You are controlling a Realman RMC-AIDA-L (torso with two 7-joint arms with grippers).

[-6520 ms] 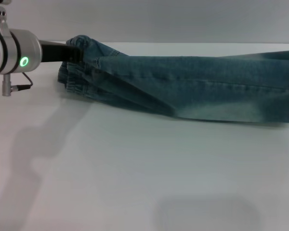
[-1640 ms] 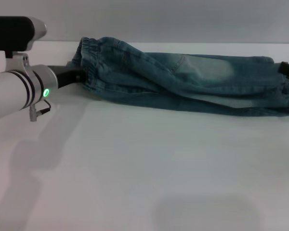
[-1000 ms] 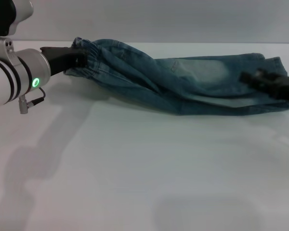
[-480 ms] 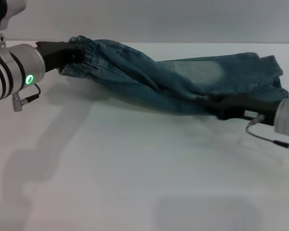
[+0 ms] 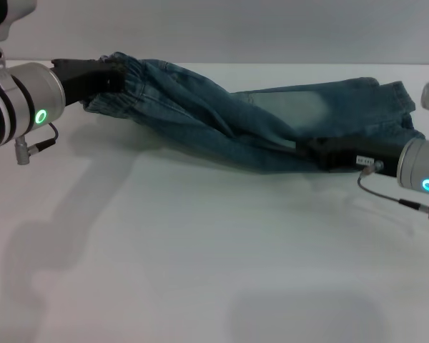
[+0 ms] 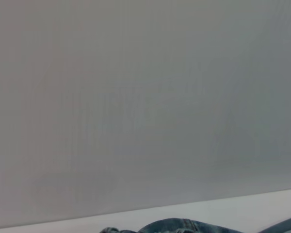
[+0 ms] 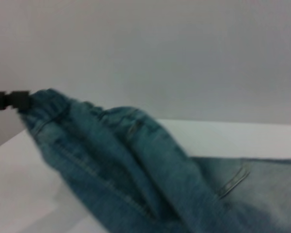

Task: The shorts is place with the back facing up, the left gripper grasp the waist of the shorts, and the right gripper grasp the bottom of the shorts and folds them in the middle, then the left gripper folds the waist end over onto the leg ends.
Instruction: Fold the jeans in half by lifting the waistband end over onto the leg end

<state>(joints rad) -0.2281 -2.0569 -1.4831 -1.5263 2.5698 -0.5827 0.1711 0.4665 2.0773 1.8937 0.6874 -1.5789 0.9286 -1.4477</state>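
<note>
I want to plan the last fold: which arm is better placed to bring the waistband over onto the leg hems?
Probably the left: the left hand is at the waistband of the denim shorts.

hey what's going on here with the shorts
A two-armed robot is folding blue denim shorts on a white table. The left gripper holds the gathered waist lifted at the robot's left. The right gripper is at the near edge of the shorts' middle, short of their right end. The shorts are twisted and bunched between them.
</note>
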